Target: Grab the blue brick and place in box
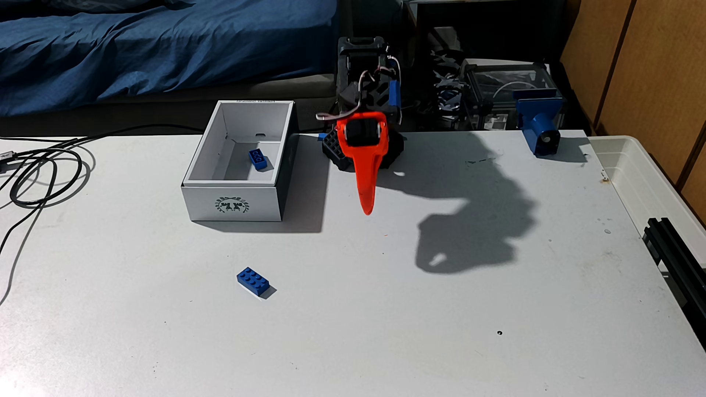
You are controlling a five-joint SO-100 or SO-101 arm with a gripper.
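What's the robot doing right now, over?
Orange end effector shut, empty, above table. Small blue studded plastic brick on table, untouched. White cardboard box already holds another blue brick. Path clear.

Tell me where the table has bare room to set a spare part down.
Free: the wide near stretch right of the blue brick, and the right side between the pincer and the plastic tub. Crowded: the far strip with the box, arm base and blue block; cables at far left.

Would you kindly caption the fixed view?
Orange gripper hangs above the table; blue brick lies outside the box.
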